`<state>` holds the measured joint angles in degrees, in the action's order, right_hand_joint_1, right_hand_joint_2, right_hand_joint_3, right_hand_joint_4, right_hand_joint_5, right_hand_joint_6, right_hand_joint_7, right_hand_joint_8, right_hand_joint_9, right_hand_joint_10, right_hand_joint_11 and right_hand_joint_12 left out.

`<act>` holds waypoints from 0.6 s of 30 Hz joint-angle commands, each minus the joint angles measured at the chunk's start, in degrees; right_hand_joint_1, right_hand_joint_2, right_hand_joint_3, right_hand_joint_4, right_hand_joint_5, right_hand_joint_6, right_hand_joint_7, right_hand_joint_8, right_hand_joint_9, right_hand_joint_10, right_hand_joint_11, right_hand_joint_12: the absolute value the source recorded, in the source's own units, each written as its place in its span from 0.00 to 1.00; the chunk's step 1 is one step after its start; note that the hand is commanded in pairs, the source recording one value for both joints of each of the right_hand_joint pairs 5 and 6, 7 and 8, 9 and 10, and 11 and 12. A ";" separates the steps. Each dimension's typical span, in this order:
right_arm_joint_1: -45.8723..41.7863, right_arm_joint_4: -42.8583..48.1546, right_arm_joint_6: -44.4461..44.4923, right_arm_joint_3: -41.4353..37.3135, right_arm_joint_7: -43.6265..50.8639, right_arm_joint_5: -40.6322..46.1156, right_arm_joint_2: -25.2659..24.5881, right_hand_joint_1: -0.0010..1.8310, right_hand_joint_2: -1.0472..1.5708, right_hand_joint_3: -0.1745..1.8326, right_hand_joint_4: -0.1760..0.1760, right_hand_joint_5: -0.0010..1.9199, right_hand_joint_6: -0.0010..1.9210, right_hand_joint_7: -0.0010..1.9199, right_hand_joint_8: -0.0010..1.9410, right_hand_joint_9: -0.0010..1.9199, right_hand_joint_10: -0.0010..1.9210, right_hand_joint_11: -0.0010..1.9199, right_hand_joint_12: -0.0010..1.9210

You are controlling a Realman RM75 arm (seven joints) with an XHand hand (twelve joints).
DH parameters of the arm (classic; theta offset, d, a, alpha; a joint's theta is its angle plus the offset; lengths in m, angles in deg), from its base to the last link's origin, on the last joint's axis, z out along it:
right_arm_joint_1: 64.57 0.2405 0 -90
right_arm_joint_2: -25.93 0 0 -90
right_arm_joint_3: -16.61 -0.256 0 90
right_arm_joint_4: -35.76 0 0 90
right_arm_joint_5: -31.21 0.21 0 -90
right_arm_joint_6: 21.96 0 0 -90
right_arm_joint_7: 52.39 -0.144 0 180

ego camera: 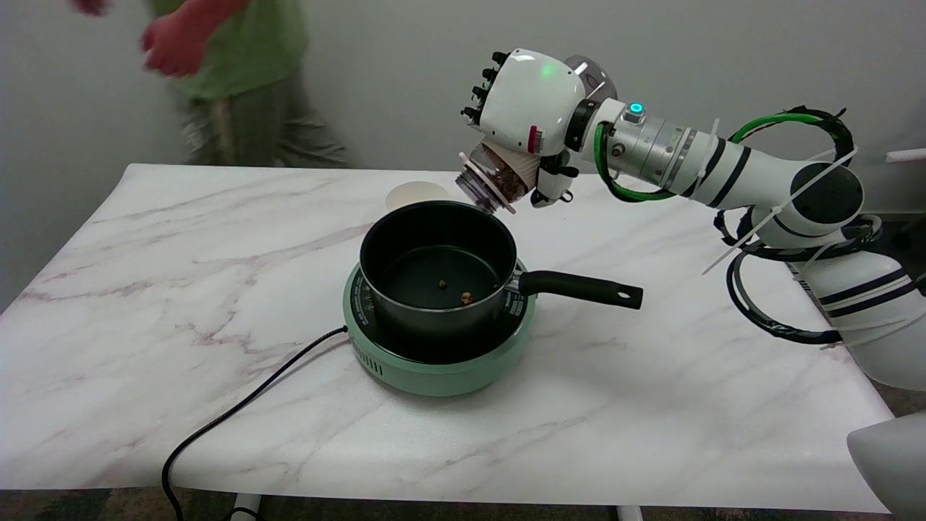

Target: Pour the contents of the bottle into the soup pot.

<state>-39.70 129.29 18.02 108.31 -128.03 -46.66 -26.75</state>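
Bottle [498, 179] is gripped in the right hand [532, 108], fingers wrapped round it. It is tilted mouth-down to lower left, mouth just above the far rim of the soup pot [434, 278]. Few pieces are seen inside the pot.

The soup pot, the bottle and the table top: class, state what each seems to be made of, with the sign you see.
Soup pot: probably metal with a dark, matte non-stick coating; black handle looks plastic.
Bottle, held tilted by the right hand: clear plastic or glass, since brown contents show through.
Table top: white, grey-veined marble look; perhaps only a printed, faintly glossy surface.
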 commanded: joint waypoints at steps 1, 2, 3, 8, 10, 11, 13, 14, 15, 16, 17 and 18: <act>3.41 0.24 1.02 2.83 -1.80 -2.05 0.61 0.63 0.94 0.35 0.50 0.98 0.98 0.86 0.85 0.84 0.84 0.68 0.68; 3.52 0.26 1.12 2.91 -1.80 -2.07 0.61 0.63 0.94 0.35 0.50 0.98 0.98 0.86 0.86 0.84 0.84 0.68 0.68; 3.66 0.26 1.14 2.99 -1.80 -2.07 0.61 0.63 0.94 0.35 0.50 0.98 0.98 0.86 0.86 0.84 0.84 0.68 0.68; 3.86 0.04 0.90 3.17 -1.96 -2.07 0.53 0.63 0.93 0.35 0.50 0.98 0.98 0.86 0.85 0.84 0.84 0.68 0.68; 3.86 0.01 0.90 3.25 -2.34 -2.07 0.53 0.63 0.93 0.35 0.50 0.98 0.98 0.86 0.85 0.84 0.83 0.68 0.68; 3.86 0.01 0.90 3.25 -2.36 -2.07 0.53 0.63 0.93 0.35 0.50 0.98 0.98 0.86 0.85 0.84 0.83 0.68 0.68; 4.00 0.01 0.98 3.25 -2.36 -2.15 0.52 0.64 0.93 0.35 0.50 0.98 0.98 0.86 0.85 0.84 0.83 0.68 0.68; 4.02 0.01 0.92 3.25 -2.48 -2.15 0.52 0.64 0.93 0.35 0.50 0.98 0.98 0.86 0.85 0.84 0.83 0.68 0.68; 4.08 0.01 0.90 3.25 -2.52 -2.15 0.52 0.64 0.93 0.35 0.50 0.98 0.98 0.86 0.85 0.84 0.83 0.68 0.68; 4.10 0.01 0.84 3.25 -2.52 -2.15 0.52 0.64 0.93 0.35 0.50 0.98 0.98 0.86 0.85 0.84 0.83 0.68 0.68; 4.17 -0.05 0.82 3.25 -2.52 -2.15 0.52 0.64 0.93 0.35 0.50 0.98 0.98 0.86 0.85 0.84 0.83 0.68 0.68; 4.18 -0.07 0.76 3.25 -2.52 -2.15 0.52 0.64 0.93 0.35 0.50 0.98 0.98 0.86 0.85 0.84 0.83 0.68 0.68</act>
<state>-36.75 129.41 18.73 110.78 -129.72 -48.30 -26.31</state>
